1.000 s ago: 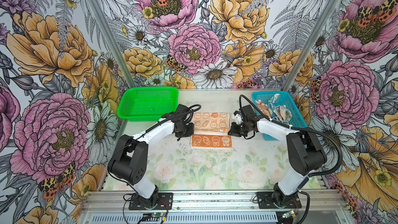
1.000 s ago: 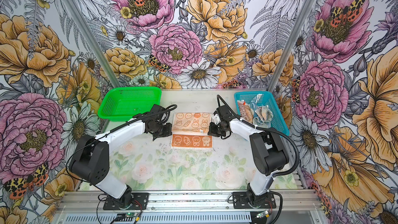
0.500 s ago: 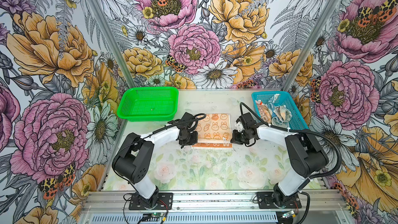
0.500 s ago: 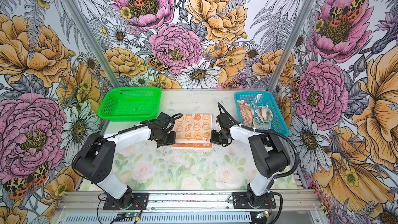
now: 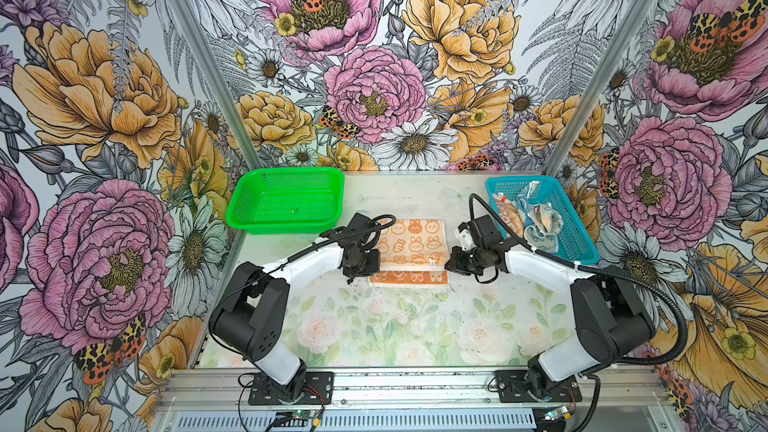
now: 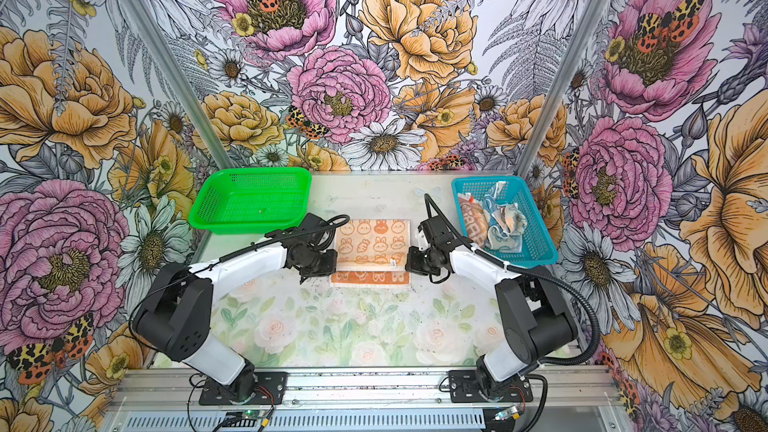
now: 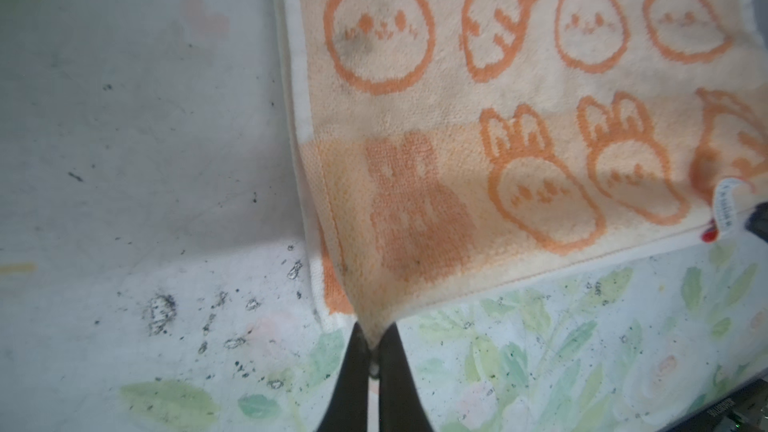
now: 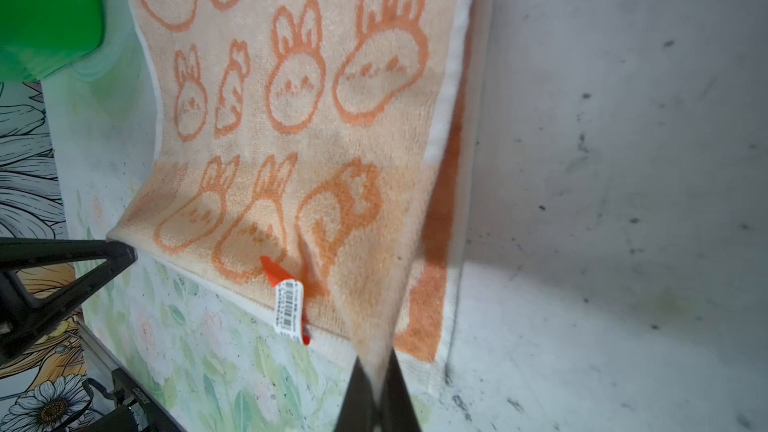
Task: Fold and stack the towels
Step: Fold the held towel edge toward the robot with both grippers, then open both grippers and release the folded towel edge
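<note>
- L gripper (image 7: 374,340) and R gripper (image 8: 376,367): jaws pinched shut, one on each near corner of orange bunny towel (image 5: 415,238).
- Towel: table (image 5: 395,326) ctr, between grippers, upper layer drawn over lower.
- Twin corner grips likely keep edge taut for even fold.

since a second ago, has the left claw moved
Yes: in a top view the left claw has moved away from the green basket, toward the front, pulling a corner of the orange towel along.
</note>
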Action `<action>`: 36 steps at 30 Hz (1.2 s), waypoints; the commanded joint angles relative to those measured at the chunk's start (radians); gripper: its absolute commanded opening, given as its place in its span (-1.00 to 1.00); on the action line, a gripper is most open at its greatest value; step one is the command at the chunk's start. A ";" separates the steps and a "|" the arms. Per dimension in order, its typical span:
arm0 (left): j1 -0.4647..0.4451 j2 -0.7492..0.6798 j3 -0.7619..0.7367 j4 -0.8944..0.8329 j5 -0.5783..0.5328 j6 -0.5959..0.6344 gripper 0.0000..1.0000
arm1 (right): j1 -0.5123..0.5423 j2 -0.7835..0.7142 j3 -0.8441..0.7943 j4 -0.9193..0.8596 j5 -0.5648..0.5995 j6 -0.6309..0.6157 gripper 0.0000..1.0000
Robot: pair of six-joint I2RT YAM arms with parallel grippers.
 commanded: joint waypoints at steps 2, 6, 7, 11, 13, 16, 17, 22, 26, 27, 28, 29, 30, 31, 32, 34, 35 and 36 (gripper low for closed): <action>0.029 -0.037 -0.044 -0.088 -0.119 -0.007 -1.00 | 0.003 -0.025 -0.051 -0.053 0.105 0.021 -1.00; 0.004 -0.009 -0.072 -0.077 -0.119 -0.020 -1.00 | 0.016 0.012 -0.077 -0.051 0.125 0.021 -1.00; -0.001 -0.001 -0.078 -0.075 -0.119 -0.023 -1.00 | 0.023 0.018 -0.083 -0.047 0.127 0.023 -1.00; -0.003 0.010 -0.105 -0.063 -0.127 -0.031 -1.00 | 0.039 0.031 -0.103 -0.031 0.139 0.032 -1.00; -0.001 0.021 -0.111 -0.057 -0.120 -0.031 -1.00 | 0.040 0.050 -0.108 -0.023 0.140 0.032 -1.00; -0.003 0.042 -0.111 -0.053 -0.115 -0.032 -1.00 | 0.042 0.079 -0.117 -0.007 0.140 0.032 -1.00; -0.001 0.050 -0.111 -0.050 -0.113 -0.032 -1.00 | 0.044 0.086 -0.119 -0.001 0.140 0.033 -1.00; -0.006 0.085 -0.097 -0.051 -0.097 -0.029 -1.00 | 0.044 0.111 -0.119 0.010 0.144 0.035 -1.00; -0.005 0.087 -0.094 -0.053 -0.082 -0.025 -1.00 | 0.044 0.112 -0.115 0.009 0.149 0.031 -1.00; -0.006 0.087 -0.093 -0.054 -0.077 -0.025 -1.00 | 0.043 0.113 -0.113 0.010 0.149 0.029 -1.00; -0.006 0.087 -0.090 -0.054 -0.068 -0.025 -1.00 | 0.044 0.116 -0.111 0.010 0.148 0.028 -1.00; -0.007 0.087 -0.088 -0.054 -0.055 -0.026 -1.00 | 0.044 0.118 -0.109 0.009 0.146 0.028 -1.00; -0.009 0.084 -0.084 -0.055 -0.045 -0.027 -1.00 | 0.044 0.118 -0.107 0.009 0.145 0.028 -1.00; -0.012 0.081 -0.081 -0.060 -0.038 -0.028 -1.00 | 0.044 0.116 -0.106 0.009 0.142 0.028 -1.00; -0.016 0.074 -0.076 -0.069 -0.038 -0.029 -1.00 | 0.044 0.107 -0.106 0.009 0.142 0.026 -1.00; -0.020 0.058 -0.065 -0.089 -0.036 -0.029 -1.00 | 0.043 0.083 -0.105 0.007 0.139 0.026 -1.00; -0.019 0.049 -0.062 -0.095 -0.034 -0.028 -0.99 | 0.044 0.067 -0.105 0.008 0.136 0.027 -1.00; -0.020 0.040 -0.058 -0.103 -0.034 -0.028 -0.95 | 0.044 0.051 -0.106 0.006 0.131 0.028 -1.00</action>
